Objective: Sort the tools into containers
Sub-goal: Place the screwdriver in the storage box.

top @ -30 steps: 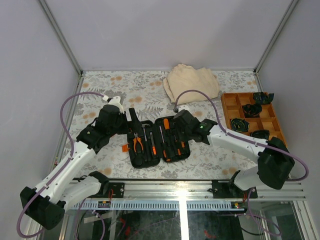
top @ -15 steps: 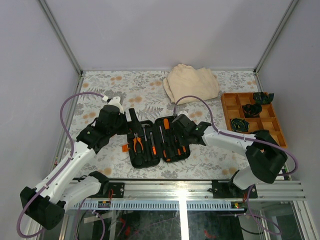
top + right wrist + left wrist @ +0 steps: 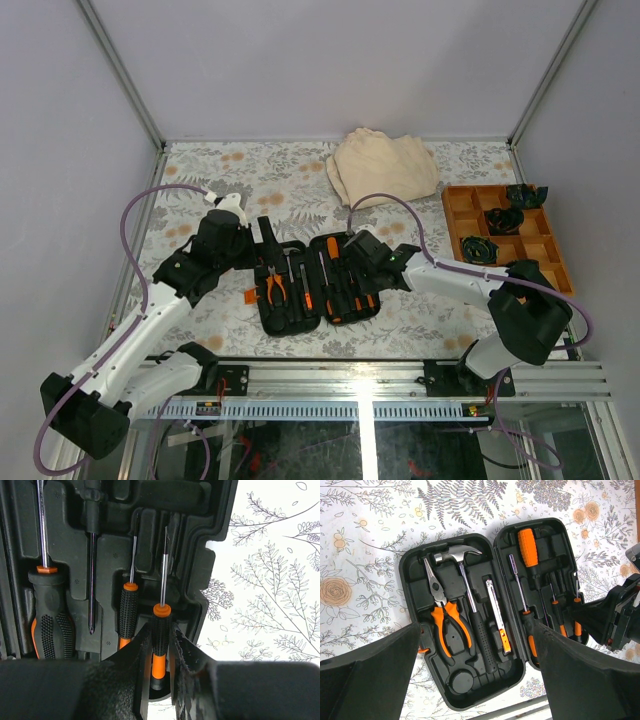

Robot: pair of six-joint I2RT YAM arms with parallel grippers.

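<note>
The left claw (image 3: 476, 632) stands wide open with nothing in it. It hangs above the open tool case (image 3: 455, 700), which lies straight under it with both halves spread flat on the flowered table (image 3: 365, 540). Framed in this claw's gap, the left half of the case holds one pair of pliers (image 3: 445, 620), one hammer (image 3: 457, 557) and one slim metal tool (image 3: 496, 612) whose kind is hard to tell. The claw's left finger (image 3: 375, 670) covers part of the orange latch (image 3: 423, 649). Its right finger (image 3: 580, 680) hides the near corner of the right half and the handle of a thin screwdriver (image 3: 517, 587).

The right half holds four screwdrivers: that thin one, one big screwdriver (image 3: 526, 545) with an orange grip, and two small ones. The right claw (image 3: 160, 655) is closed on the handle of the outer small screwdriver (image 3: 161, 625), at the case's right edge, with the shaft pointing away from the claw. The butt of that handle is buried between the fingers, and I cannot tell whether the tool rests in its slot or is lifted. Just left of the claw lies the other small screwdriver (image 3: 128, 610).

Well beyond the right claw lies one folded cloth (image 3: 385, 165). To the claw's right sits one wooden tray (image 3: 462, 215) holding four dark things (image 3: 478, 248) too small to make out.
</note>
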